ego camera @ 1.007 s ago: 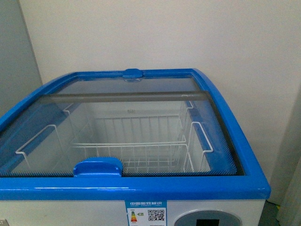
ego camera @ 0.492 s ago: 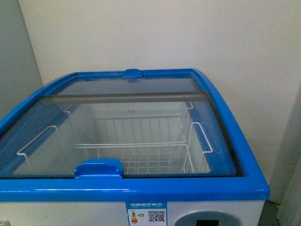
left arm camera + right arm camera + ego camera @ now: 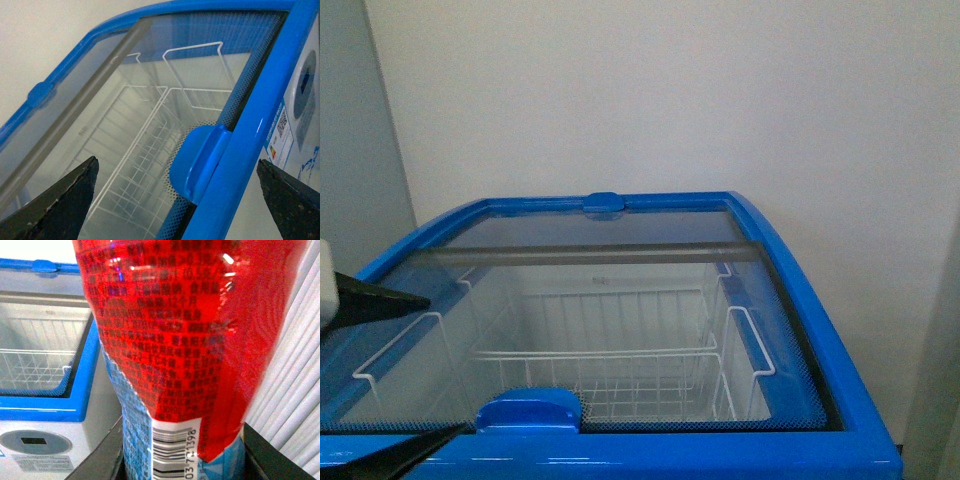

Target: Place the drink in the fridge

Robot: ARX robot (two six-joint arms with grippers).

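The fridge (image 3: pixel 820 330) is a white chest freezer with a blue top rim and a glass sliding lid that looks shut. A blue lid handle (image 3: pixel 528 408) sits at its near edge. My left gripper (image 3: pixel 448 365) is open at the near left corner, its dark fingers (image 3: pixel 380 298) spread over the glass. In the left wrist view the left gripper (image 3: pixel 176 162) straddles the handle (image 3: pixel 200 160) and the rim (image 3: pixel 250 130) without touching them. My right gripper (image 3: pixel 182 460) is shut on the drink (image 3: pixel 175 340), whose red wrap label fills the view. Its cap is out of view. The fridge (image 3: pixel 50 410) stands beside it.
White wire baskets (image 3: pixel 620 360) hang inside the fridge under the glass. A second blue handle (image 3: pixel 604 203) sits at the far rim. A white wall stands behind and a grey panel (image 3: pixel 350 150) at the left. A ribbed white surface (image 3: pixel 295 365) is right of the drink.
The fridge now sits lower in the front view, with more wall above it. My left gripper's fingers have come into view at the left edge, over the lid.
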